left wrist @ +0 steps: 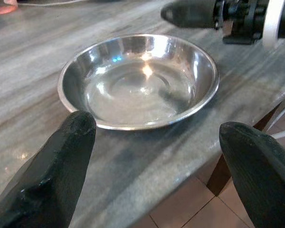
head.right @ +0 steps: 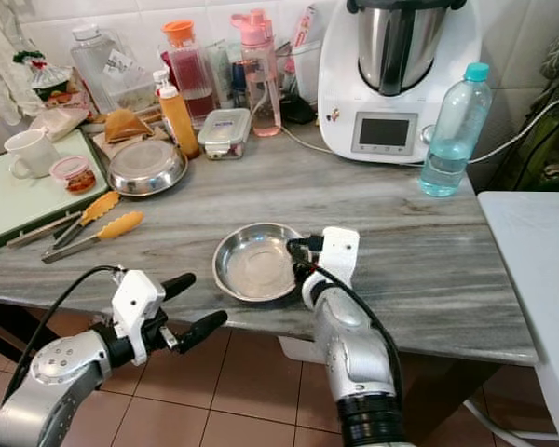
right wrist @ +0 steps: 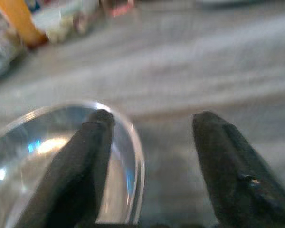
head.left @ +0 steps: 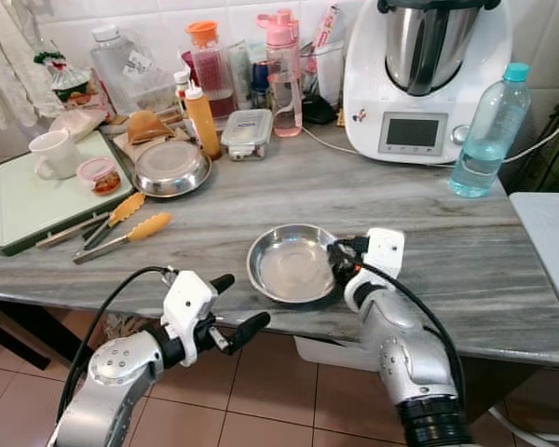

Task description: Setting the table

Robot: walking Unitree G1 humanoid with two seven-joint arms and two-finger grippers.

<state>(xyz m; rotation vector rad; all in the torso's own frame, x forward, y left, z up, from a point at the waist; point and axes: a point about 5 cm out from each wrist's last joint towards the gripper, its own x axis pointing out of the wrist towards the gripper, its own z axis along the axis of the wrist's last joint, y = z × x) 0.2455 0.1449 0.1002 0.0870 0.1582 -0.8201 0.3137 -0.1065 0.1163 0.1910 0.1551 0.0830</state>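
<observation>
Steel bowl (head.left: 292, 264) sits upright near the front edge of the marble surface (head.left: 466, 251). Right tool (head.left: 339, 264) at the bowl's right rim, fingers spread and straddling it, not clenched. Left tool (head.left: 235, 305) spread apart, off the surface edge, pointing toward the bowl.

Steel bowl (head.left: 292, 264) sat on counter (head.left: 466, 251) near front edge, just left of right gripper (head.left: 340, 262), one finger over its rim. Left gripper (head.left: 233, 307) hung before counter edge, bowl ahead. Tongs (head.left: 121, 228) lay far left.
</observation>
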